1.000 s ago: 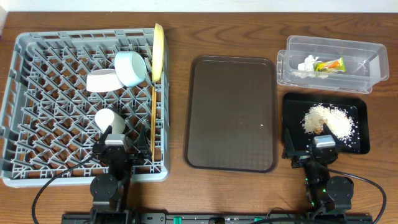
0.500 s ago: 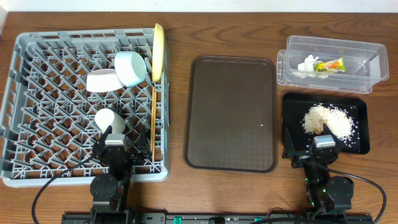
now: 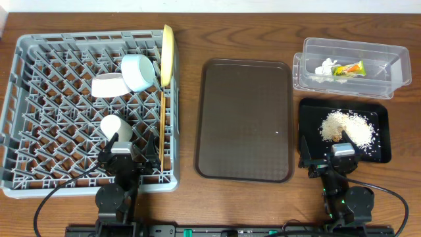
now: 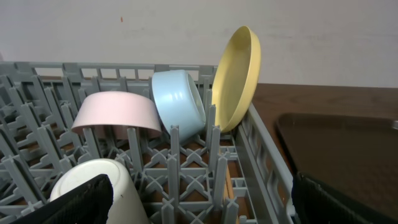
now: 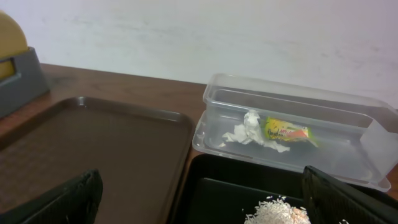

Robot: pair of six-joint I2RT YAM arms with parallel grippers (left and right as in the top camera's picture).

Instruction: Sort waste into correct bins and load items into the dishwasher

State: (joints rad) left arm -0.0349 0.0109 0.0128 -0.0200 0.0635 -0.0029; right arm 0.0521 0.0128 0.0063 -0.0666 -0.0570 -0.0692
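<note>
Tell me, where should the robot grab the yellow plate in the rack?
Probably its top rim, from straight above. The yellow plate stands on edge by the right wall of the rack, so the thin rim sticks up free for jaws to straddle; the blue bowl crowds its lower left face.

Robot lab bench, wooden table (image 3: 263,33), bare white wall (image 5: 186,31)

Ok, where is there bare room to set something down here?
Bare: the brown tray between rack and black tray, and the rack's left half. Crowded: the rack's right side, around pink bowl, blue bowl, cup and plate.
</note>
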